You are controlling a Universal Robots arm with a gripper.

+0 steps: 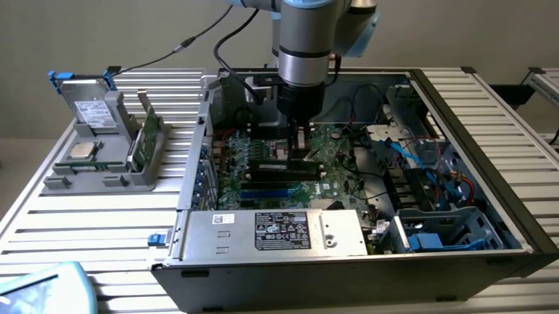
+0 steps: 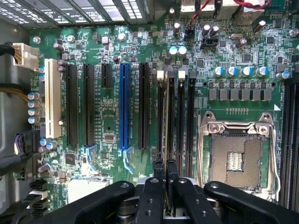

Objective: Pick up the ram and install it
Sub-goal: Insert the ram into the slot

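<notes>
Black claw (image 2: 165, 169) fingers (image 2: 152, 196) at the near edge of the wrist view, pressed together on the ram (image 2: 166, 206), a thin strip seen edge-on between the pads. Ram sits right over the row of black memory slots (image 2: 184, 116), lined up along them; can't tell if it is seated. In the exterior view the claw (image 1: 300, 152) hangs straight down from the arm (image 1: 303, 59) inside the open computer case (image 1: 349, 281), with the ram (image 1: 302, 139) upright in its grip above the slots (image 1: 284, 175). Just beside the slots is an empty silver CPU socket (image 2: 236, 158), its frame shut around bare contacts. On the slots' other side are black expansion slots, one blue slot (image 2: 124, 109) and a white slot (image 2: 52, 98), all on the green motherboard (image 2: 107, 126). Grey power supply (image 1: 271, 232) with a black label lies at the case's near wall, blue cables (image 1: 419, 154) toward the exterior view's right. Case stands on a slatted metal desk (image 1: 105, 229). Well apart, on the exterior view's left, a grey holder (image 1: 105, 176) carries a square processor chip (image 1: 81, 150), a drive (image 1: 94, 112) and a green expansion card (image 1: 148, 131) standing on edge.
</notes>
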